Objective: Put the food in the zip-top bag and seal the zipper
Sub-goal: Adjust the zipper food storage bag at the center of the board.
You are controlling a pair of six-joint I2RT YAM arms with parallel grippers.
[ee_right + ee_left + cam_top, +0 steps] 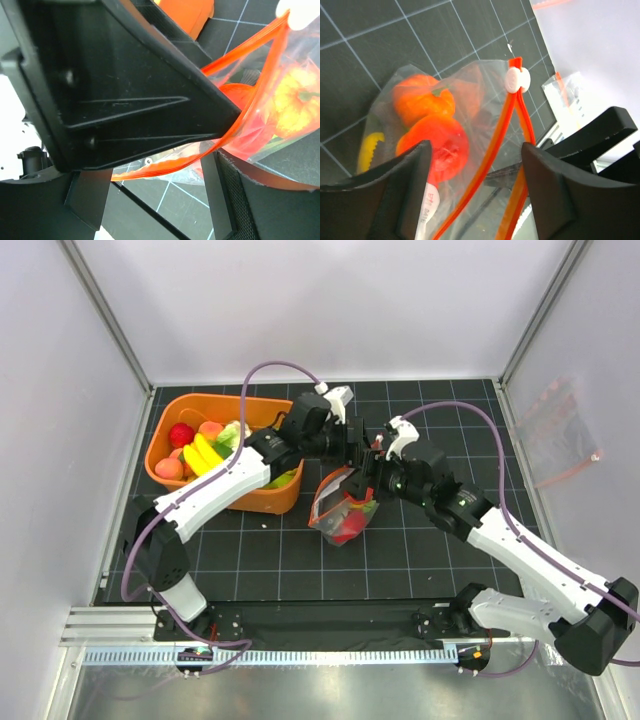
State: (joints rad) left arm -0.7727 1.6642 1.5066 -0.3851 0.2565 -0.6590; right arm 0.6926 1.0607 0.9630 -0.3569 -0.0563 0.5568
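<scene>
The zip-top bag (340, 525) lies on the black grid mat at mid table, with food inside: an orange piece (422, 100), a red one (445, 150) and a yellow one (370, 150). Its zipper (506, 117) runs as two parted red-orange strips up to a white tab (516, 80). My left gripper (476, 150) is open, and both strips pass between its fingers (415, 190) untouched. My right gripper (157, 175) is open too, with the zipper (260, 75) sagging across its gap. In the top view the left gripper (352, 452) and right gripper (372, 472) meet above the bag's mouth.
An orange tub (200, 400) stands at the back left with more food, among it a red piece (181, 434) and a yellow banana (205, 455). A second clear bag (560, 435) lies against the right wall. The left gripper's black body (125, 85) fills much of the right wrist view.
</scene>
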